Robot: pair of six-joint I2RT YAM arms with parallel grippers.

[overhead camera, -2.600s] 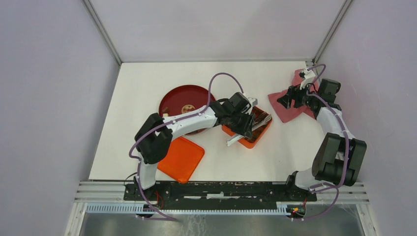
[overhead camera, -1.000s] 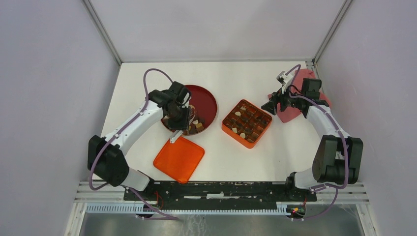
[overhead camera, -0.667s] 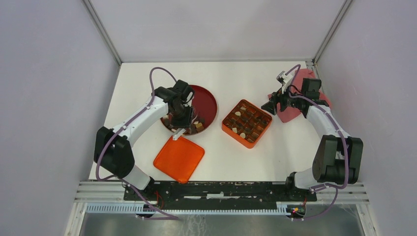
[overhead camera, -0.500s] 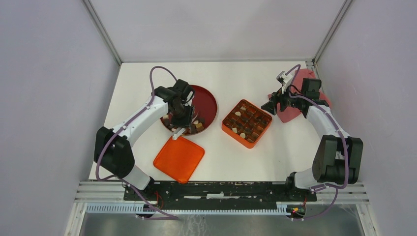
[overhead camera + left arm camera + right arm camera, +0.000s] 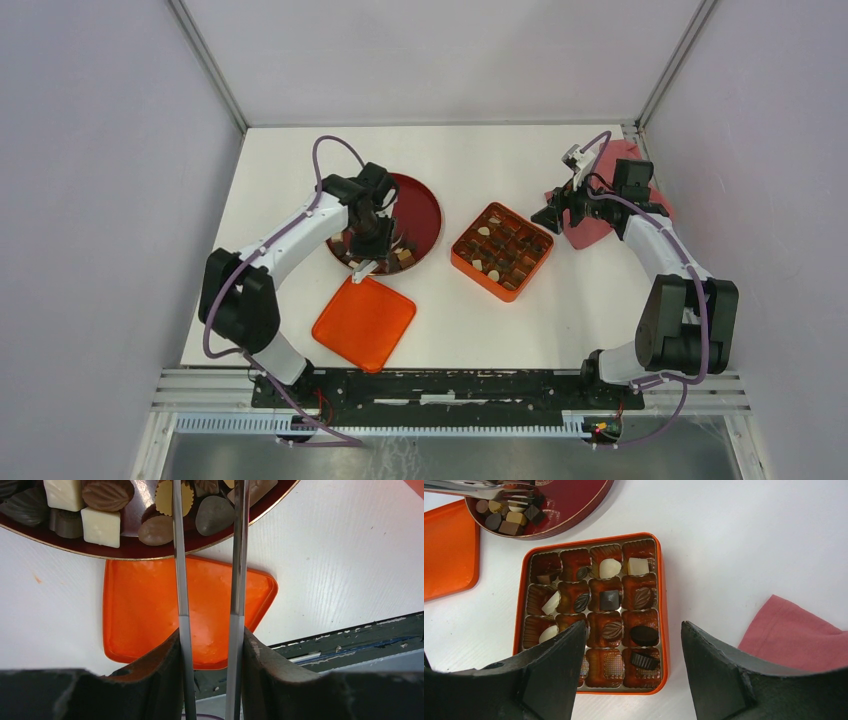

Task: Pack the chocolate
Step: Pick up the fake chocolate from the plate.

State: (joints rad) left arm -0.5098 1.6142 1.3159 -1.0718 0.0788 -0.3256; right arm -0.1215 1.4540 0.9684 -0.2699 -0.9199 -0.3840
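Loose chocolate [image 5: 100, 526] in white, tan and dark brown lies on the near side of the round dark red plate [image 5: 418, 203]. My left gripper [image 5: 210, 635] is shut on metal tongs [image 5: 180, 580], whose two blades stand apart and reach over the chocolate on the plate; their tips leave the left wrist view at the top. The orange box [image 5: 662, 605] holds several chocolate pieces [image 5: 609, 600] in its grid, and other compartments are bare. My right gripper [image 5: 633, 627] hangs open beside and above the box, holding nothing.
The orange lid [image 5: 364, 322] lies flat just in front of the plate. A pink cloth [image 5: 600, 225] is spread at the right, under the right arm. The arms' mounting rail runs along the table's near edge.
The left arm carried the tongs from the box over to the plate, then settled at its near side; the tong blades spread a little. The right arm has stayed still for the last second.
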